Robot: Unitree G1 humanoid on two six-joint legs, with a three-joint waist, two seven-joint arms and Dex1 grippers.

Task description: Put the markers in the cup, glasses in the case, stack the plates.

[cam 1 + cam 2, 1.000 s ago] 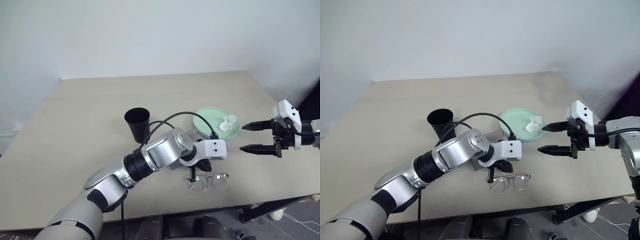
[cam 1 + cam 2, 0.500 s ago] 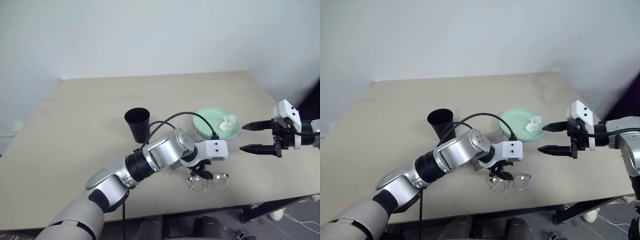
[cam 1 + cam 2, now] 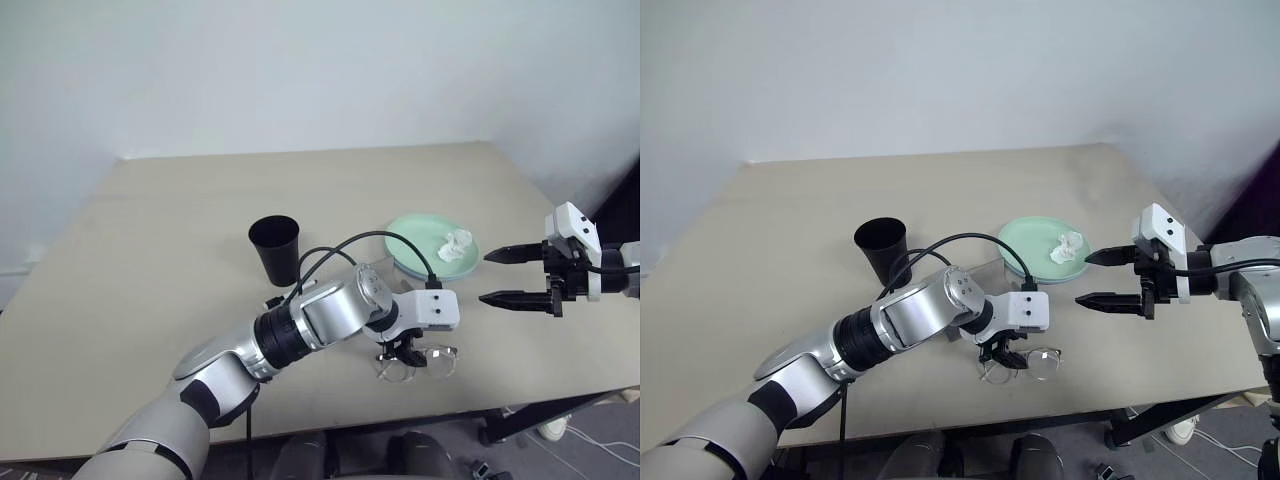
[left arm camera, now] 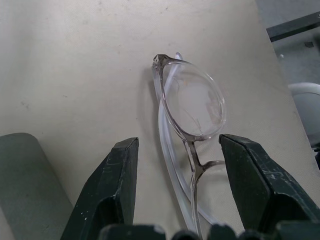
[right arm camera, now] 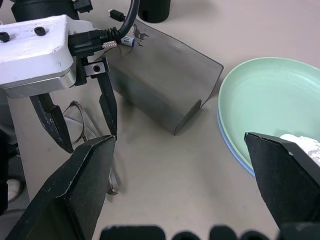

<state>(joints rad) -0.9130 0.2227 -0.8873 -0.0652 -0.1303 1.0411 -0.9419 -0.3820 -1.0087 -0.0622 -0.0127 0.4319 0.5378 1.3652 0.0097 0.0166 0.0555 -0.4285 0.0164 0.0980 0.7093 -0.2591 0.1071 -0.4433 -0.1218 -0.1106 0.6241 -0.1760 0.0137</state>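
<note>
Wire-framed glasses (image 4: 192, 112) lie flat on the beige table (image 3: 150, 250), low and right of centre in the left eye view, near the table's front edge. The left gripper (image 4: 177, 165) points down over them with its black fingers (image 4: 112, 180) apart, one on each side of the frame near the nose bridge; neither finger clearly touches the frame. Just above the glasses in the head views, largely hidden behind the left wrist, sits the grey case (image 5: 160, 80), its flap lid open. The black cup (image 3: 275, 245) stands upright left of centre, near the case. Right of centre, the mint green plate (image 3: 430, 245) rests on the light blue plate (image 5: 231, 150), whose edge peeks out beneath; a crumpled white tissue (image 3: 456, 244) lies in the green one. At the right edge of the frame, the right gripper (image 3: 512, 277) hovers with its fingers spread wide, holding nothing, well apart from the glasses and just beside the plates.
</note>
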